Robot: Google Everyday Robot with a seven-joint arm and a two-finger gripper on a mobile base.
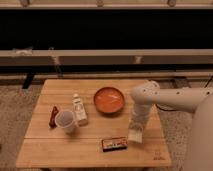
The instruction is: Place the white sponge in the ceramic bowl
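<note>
Gripper is down low at the wooden table's right front, right over the white sponge, just beside the dark packet. Whether it has a grip, I can't tell. The ceramic bowl is empty, so the carry is still to come.

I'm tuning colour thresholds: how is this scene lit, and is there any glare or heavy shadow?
Camera view: dim, warm light tints the table orange; a small streak of glare in the bowl; the band behind is nearly black; the gripper, low at the table's front right by the packet, casts no clear shadow.
</note>
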